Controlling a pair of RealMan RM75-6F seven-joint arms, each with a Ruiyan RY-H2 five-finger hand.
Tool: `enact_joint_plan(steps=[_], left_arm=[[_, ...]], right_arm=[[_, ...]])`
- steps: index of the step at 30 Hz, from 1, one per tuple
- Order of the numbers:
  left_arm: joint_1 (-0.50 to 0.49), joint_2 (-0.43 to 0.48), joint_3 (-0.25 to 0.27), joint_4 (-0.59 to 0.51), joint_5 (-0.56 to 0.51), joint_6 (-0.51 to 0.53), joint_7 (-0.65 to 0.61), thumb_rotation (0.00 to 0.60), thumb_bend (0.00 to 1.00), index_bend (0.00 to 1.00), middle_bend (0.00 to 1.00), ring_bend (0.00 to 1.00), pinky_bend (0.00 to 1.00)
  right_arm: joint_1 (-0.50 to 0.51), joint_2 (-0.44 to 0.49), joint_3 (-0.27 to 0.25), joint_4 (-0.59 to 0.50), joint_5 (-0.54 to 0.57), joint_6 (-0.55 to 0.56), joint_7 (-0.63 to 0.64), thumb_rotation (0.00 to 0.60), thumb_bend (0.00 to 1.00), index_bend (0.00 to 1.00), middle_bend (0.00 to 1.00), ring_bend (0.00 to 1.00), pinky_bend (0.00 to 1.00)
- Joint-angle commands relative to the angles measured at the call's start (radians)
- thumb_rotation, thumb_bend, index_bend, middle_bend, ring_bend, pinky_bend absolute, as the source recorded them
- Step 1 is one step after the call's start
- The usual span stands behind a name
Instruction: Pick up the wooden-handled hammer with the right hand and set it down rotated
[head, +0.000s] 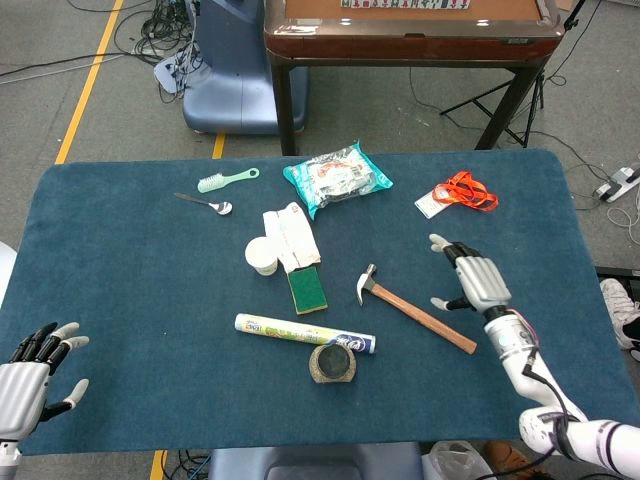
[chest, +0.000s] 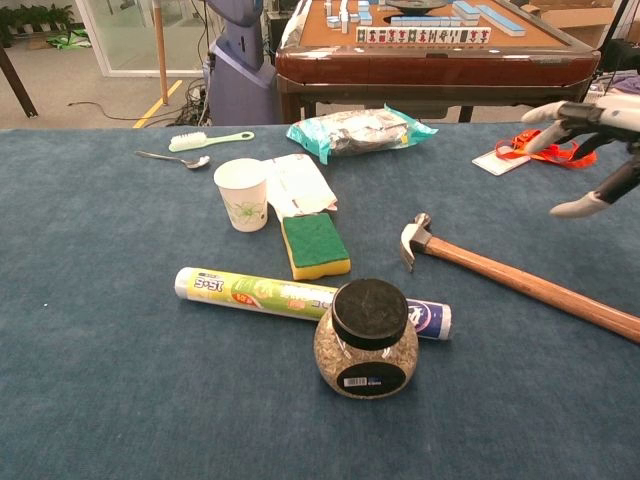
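Note:
The wooden-handled hammer (head: 415, 310) lies flat on the blue table, its metal head (head: 365, 284) toward the sponge and its handle running down to the right. In the chest view the hammer (chest: 520, 281) stretches from centre to the right edge. My right hand (head: 470, 279) hovers to the right of the handle with fingers spread, holding nothing; the chest view shows this right hand (chest: 592, 145) raised at the right edge. My left hand (head: 32, 372) hovers open over the table's near-left corner.
A jar (chest: 366, 339) and a long tube (chest: 290, 296) lie just left of the hammer. A green sponge (chest: 314, 244), paper cup (chest: 242, 194), spoon (head: 205, 204), brush (head: 226, 180), wipes packet (head: 336, 176) and orange lanyard (head: 458, 192) lie farther back.

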Motion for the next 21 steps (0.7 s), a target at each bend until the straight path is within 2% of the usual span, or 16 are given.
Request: enact_joint_plan(steps=[1, 10, 21], left_arm=[[0.001, -0.001, 0.001, -0.001, 0.002, 0.003, 0.0, 0.6, 0.25, 0.28, 0.17, 0.08, 0.13], [0.002, -0.001, 0.003, -0.003, 0.011, 0.005, 0.002, 0.6, 0.25, 0.28, 0.17, 0.08, 0.13], [0.005, 0.002, 0.008, -0.002, 0.024, 0.014, -0.009, 0.6, 0.25, 0.28, 0.17, 0.08, 0.13]], right_arm=[[-0.086, 0.089, -0.029, -0.088, -0.053, 0.106, -0.026, 0.6, 0.15, 0.03, 0.23, 0.1, 0.19], [-0.251, 0.185, -0.096, -0.185, -0.168, 0.314, -0.048, 0.6, 0.19, 0.05, 0.27, 0.11, 0.19], [-0.392, 0.177, -0.148, -0.188, -0.292, 0.472, -0.039, 0.6, 0.19, 0.1, 0.34, 0.18, 0.19]])
